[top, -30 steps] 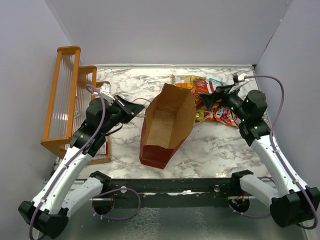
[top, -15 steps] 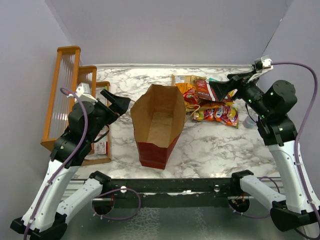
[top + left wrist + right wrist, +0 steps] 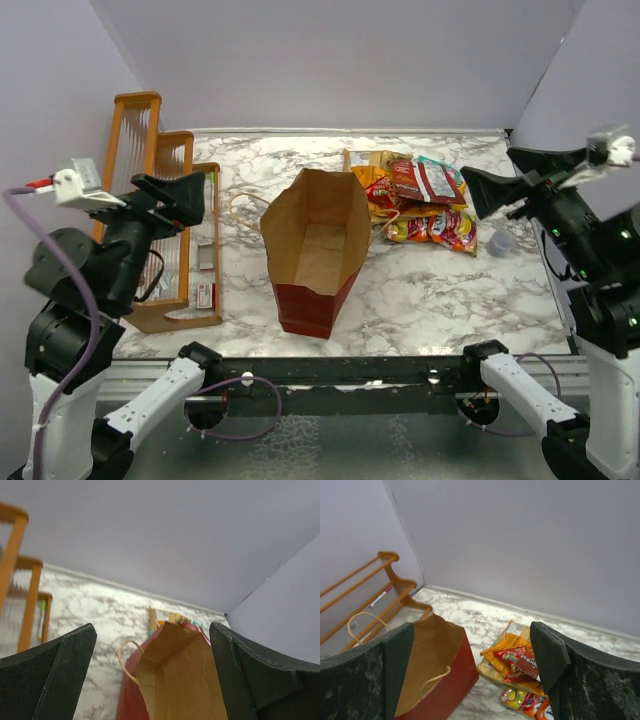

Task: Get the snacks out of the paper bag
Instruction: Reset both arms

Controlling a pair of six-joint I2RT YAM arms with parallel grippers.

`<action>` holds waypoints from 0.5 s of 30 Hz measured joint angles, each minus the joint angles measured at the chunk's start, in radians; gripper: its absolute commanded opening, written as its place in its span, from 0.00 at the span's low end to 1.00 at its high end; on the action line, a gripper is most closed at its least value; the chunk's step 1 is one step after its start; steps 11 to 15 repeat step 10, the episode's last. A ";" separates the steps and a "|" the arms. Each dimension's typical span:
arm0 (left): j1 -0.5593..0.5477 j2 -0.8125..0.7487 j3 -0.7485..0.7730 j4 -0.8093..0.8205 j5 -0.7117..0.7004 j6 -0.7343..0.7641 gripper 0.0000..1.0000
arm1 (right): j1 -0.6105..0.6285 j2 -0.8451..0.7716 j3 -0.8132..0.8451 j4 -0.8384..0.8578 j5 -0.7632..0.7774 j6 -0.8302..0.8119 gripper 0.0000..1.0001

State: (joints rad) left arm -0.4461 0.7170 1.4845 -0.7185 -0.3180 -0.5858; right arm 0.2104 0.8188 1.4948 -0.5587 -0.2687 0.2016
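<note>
The paper bag (image 3: 315, 250) stands upright mid-table, dark red outside and brown inside, its mouth open; no packet shows inside it. The snacks (image 3: 420, 198) lie in a pile on the marble just right of it: orange-brown, dark red, teal-white and red-yellow packets. My left gripper (image 3: 185, 200) hangs open, high and left of the bag, holding nothing. My right gripper (image 3: 478, 190) is open too, raised right of the pile. The left wrist view looks between open fingers (image 3: 70, 660) across at the bag's top and the back wall. The right wrist view shows the bag (image 3: 435, 670) and the snacks (image 3: 520, 660).
An orange wooden rack (image 3: 150, 200) stands along the left edge with small items on its base. A small translucent cup (image 3: 497, 242) sits right of the pile. The bag's tan handle (image 3: 240, 205) loops out on its left. Purple walls close in the back and sides.
My left gripper has opened, come off the bag's left rim and drawn back up and left. The right arm has lifted away to the right, still open. The bag has shifted slightly left.
</note>
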 measured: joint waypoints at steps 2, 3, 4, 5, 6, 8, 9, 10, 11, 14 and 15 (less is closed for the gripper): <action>0.000 0.002 0.066 0.024 0.000 0.085 0.99 | 0.000 -0.026 0.031 -0.008 0.013 -0.015 0.99; 0.000 0.002 0.092 0.040 0.000 0.122 0.99 | 0.000 -0.041 0.053 -0.010 0.019 -0.024 0.99; 0.000 0.000 0.110 0.053 0.000 0.156 0.99 | 0.000 -0.048 0.068 -0.010 0.023 -0.030 0.99; 0.000 -0.002 0.122 0.066 0.000 0.179 0.99 | 0.000 -0.053 0.083 -0.009 0.026 -0.035 0.99; 0.000 -0.006 0.129 0.082 0.000 0.206 0.99 | 0.000 -0.055 0.093 -0.009 0.030 -0.042 0.99; 0.000 -0.018 0.130 0.100 0.000 0.245 0.99 | 0.000 -0.055 0.097 -0.012 0.040 -0.048 0.99; 0.000 -0.025 0.127 0.108 0.001 0.263 0.99 | 0.000 -0.053 0.096 -0.020 0.047 -0.050 0.99; 0.000 -0.031 0.124 0.114 0.001 0.277 0.99 | 0.000 -0.051 0.093 -0.025 0.051 -0.050 0.99; 0.000 -0.031 0.124 0.114 0.001 0.277 0.99 | 0.000 -0.051 0.093 -0.025 0.051 -0.050 0.99; 0.000 -0.031 0.124 0.114 0.001 0.277 0.99 | 0.000 -0.051 0.093 -0.025 0.051 -0.050 0.99; 0.000 -0.031 0.124 0.114 0.001 0.277 0.99 | 0.000 -0.051 0.093 -0.025 0.051 -0.050 0.99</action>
